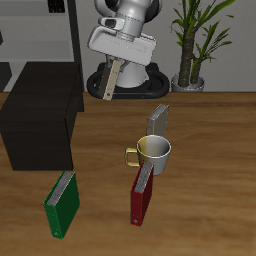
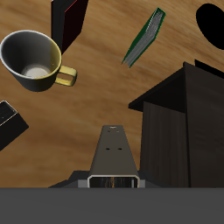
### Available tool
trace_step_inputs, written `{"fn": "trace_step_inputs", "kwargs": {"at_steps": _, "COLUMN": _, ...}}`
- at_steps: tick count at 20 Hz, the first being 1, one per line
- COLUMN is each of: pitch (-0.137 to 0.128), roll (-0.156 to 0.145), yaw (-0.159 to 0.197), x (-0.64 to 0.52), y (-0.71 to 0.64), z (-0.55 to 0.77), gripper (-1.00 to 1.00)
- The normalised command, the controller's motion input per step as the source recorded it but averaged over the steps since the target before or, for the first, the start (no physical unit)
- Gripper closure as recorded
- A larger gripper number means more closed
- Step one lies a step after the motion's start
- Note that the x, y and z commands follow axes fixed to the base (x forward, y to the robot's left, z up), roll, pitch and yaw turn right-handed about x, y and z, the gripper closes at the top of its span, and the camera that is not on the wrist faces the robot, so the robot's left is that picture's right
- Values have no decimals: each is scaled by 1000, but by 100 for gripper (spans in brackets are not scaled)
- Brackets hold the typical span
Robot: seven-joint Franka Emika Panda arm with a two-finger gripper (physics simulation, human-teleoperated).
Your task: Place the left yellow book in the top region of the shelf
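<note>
My gripper (image 1: 110, 72) hangs above the table, shut on the left yellow book (image 1: 109, 84), a slim tan hardback that dangles below the fingers. In the wrist view the book (image 2: 113, 150) shows edge-on, sticking out from the gripper (image 2: 112, 180). The shelf (image 1: 38, 108) is a large matte black box with a bare flat top. It stands just beside and below the held book, and its dark corner and wall (image 2: 179, 122) show close to the book.
A second greyish-yellow book (image 1: 158, 118) stands behind a white mug (image 1: 155, 152) (image 2: 33, 54). A dark red book (image 1: 142, 195) (image 2: 68, 22) and a green book (image 1: 62, 203) (image 2: 144, 37) stand nearer the front edge. A potted plant (image 1: 190, 78) and a thin pole frame (image 1: 74, 40) are at the back.
</note>
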Motion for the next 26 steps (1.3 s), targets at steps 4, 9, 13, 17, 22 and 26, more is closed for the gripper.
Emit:
{"fn": "trace_step_inputs", "kwargs": {"at_steps": 4, "pitch": 16, "roll": -48, "yaw": -10, "x": 121, "y": -108, "z": -181, "gripper": 100}}
{"fn": "trace_step_inputs", "kwargs": {"at_steps": 9, "pitch": -38, "roll": -88, "yaw": -13, "x": 51, "y": -128, "z": -85, "gripper": 100}}
{"fn": "trace_step_inputs", "kwargs": {"at_steps": 13, "pitch": 17, "roll": -7, "yaw": 4, "x": 102, "y": 9, "z": -211, "gripper": 100}}
{"fn": "trace_step_inputs", "kwargs": {"at_steps": 17, "pitch": 19, "roll": -54, "yaw": -7, "x": 112, "y": -65, "z": -179, "gripper": 100}}
{"fn": "trace_step_inputs", "kwargs": {"at_steps": 22, "pitch": 11, "roll": -80, "yaw": -3, "x": 109, "y": -126, "z": -155, "gripper": 100}}
{"fn": "trace_step_inputs", "kwargs": {"at_steps": 26, "pitch": 7, "roll": -133, "yaw": 2, "x": 157, "y": -179, "z": -81, "gripper": 100}}
